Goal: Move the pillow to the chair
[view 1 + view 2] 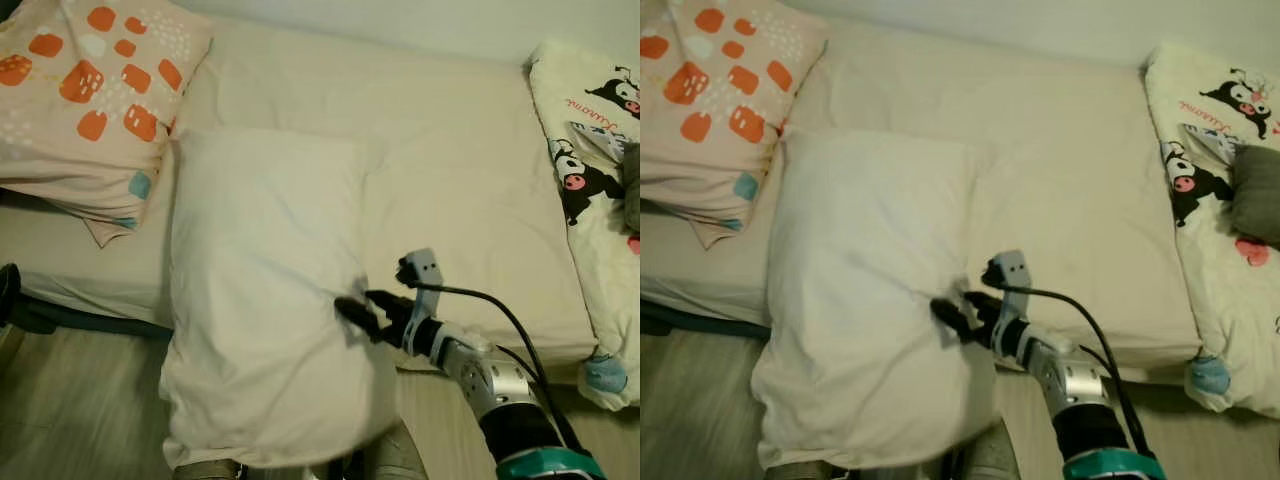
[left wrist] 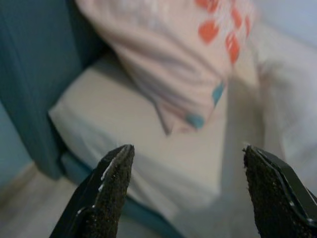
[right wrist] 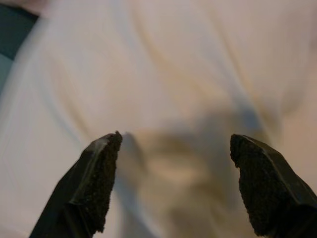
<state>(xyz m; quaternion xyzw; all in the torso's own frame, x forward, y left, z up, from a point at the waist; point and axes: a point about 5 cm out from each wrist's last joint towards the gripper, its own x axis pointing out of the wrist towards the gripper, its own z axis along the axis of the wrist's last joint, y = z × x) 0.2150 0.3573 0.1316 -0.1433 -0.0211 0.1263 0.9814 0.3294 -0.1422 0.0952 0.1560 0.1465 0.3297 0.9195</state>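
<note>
- White pillow (image 1: 262, 300): plain, soft, lying lengthwise with its far end on the bed (image 1: 470, 190) and its near end hanging over the bed's front edge above the wooden floor (image 1: 70, 410).
- Right gripper (image 1: 360, 310): fingers spread wide in the right wrist view, nothing clamped between them; the pillow's creased cloth lies just ahead of the fingertips (image 3: 101, 173), and in the head views the tips sit at the pillow's right edge. Contact cannot be judged.
- Left gripper (image 2: 185, 188): fingers wide apart and holding nothing; beyond the tips lie the bed's corner and the patterned pillow.
- Patterned pillow (image 1: 95, 100): pink with orange and teal patches, at the bed's far left corner, just beside the white pillow's far end.
- Cartoon-print blanket (image 1: 595, 190): cream with black-and-pink figures, along the bed's right side, well apart from the right gripper's fingers.
- Black cable (image 1: 500, 320): looping from the right wrist camera back along the silver arm.
</note>
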